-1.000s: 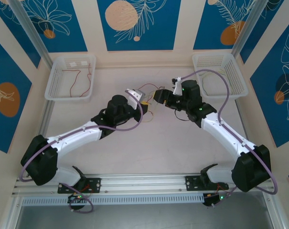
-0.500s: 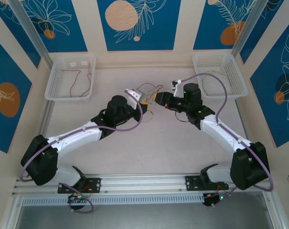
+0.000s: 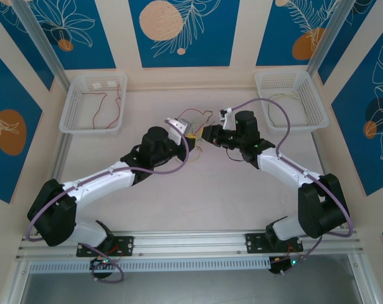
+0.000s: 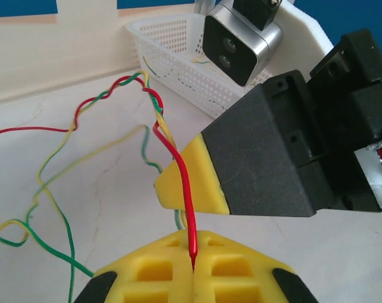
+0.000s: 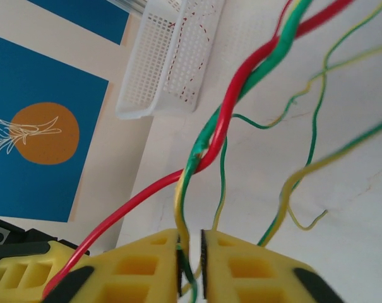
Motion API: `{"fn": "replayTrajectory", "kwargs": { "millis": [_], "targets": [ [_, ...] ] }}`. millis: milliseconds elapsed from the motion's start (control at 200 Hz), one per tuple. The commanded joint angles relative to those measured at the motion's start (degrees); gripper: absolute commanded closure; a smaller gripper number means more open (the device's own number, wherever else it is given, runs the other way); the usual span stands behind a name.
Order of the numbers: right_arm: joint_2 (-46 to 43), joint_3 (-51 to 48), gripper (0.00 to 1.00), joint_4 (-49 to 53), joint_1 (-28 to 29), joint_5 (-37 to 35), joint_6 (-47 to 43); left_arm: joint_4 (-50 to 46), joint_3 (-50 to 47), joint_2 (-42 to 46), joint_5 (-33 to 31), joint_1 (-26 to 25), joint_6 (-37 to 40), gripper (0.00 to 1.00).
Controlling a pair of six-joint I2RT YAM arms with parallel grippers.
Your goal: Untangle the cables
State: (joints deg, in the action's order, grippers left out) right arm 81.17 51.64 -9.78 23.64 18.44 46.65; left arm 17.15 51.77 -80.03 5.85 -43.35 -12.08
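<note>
Right arm has swung in toward the centre since a second ago, and its fingers have narrowed right down. The cables [image 3: 197,120] sit mid-table between the two grippers, lifted off the surface, red, green and yellow braided tight together [image 4: 149,95] before they fan out into loose loops. The red strand [image 4: 178,164] runs straight down into the left gripper [image 4: 194,268], whose fingers are pressed together on its very end. The right gripper [image 5: 191,252] has its fingers almost together, a slim gap left, with yellow and green strands [image 5: 185,218] running into that gap; whether they bite yet, I cannot tell. From above, the two grippers [image 3: 190,134] [image 3: 207,133] are just beside each other over the table [image 3: 210,190], well away from the left basket [image 3: 68,120] and right basket [image 3: 313,104]. Now the worries: the right side looks to be taking two strands at once, so a pull could cinch the braid tighter rather than open it. Red is held only at its tip, and a sharp tug might slide it free. With fingertips this close, any sideways drift risks a knock.
</note>
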Motion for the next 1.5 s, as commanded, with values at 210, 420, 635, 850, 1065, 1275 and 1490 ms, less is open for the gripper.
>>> {"fn": "replayTrajectory", "kwargs": {
  "millis": [210, 420, 635, 850, 1065, 1275, 1490],
  "targets": [
    [-1.93, 1.19, 0.98, 5.44, -0.33, -6.05, -3.08, 2.09, -2.51, 5.20, -5.81, 0.84, -0.37, 1.00],
    [-1.91, 0.49, 1.00, 9.73, -1.88, -8.39, -4.38, 3.04, -5.96, 9.35, -9.54, 2.72, -0.84, 1.00],
    [-1.45, 1.00, 1.00, 15.52, -3.51, -12.52, -6.46, 2.87, -9.84, 14.50, -14.98, 5.18, -1.52, 1.00],
    [-1.45, 0.92, 1.00, 18.28, -6.47, -12.81, -7.37, 1.58, -13.19, 19.12, -17.12, 8.95, -3.04, 1.00],
    [-1.02, 0.55, 1.00, 20.70, -8.78, -14.33, -6.93, -0.90, -14.79, 22.46, -18.45, 12.00, -3.32, 1.00],
    [-0.39, 1.46, 1.00, 24.32, -9.67, -16.93, -8.00, -1.24, -16.05, 25.00, -15.79, 14.64, -3.20, 1.00],
    [-0.33, 2.56, 1.00, 24.77, -8.61, -19.39, -9.38, -1.94, -15.76, 25.45, -15.97, 15.21, -2.51, 1.00]
  ]
}}
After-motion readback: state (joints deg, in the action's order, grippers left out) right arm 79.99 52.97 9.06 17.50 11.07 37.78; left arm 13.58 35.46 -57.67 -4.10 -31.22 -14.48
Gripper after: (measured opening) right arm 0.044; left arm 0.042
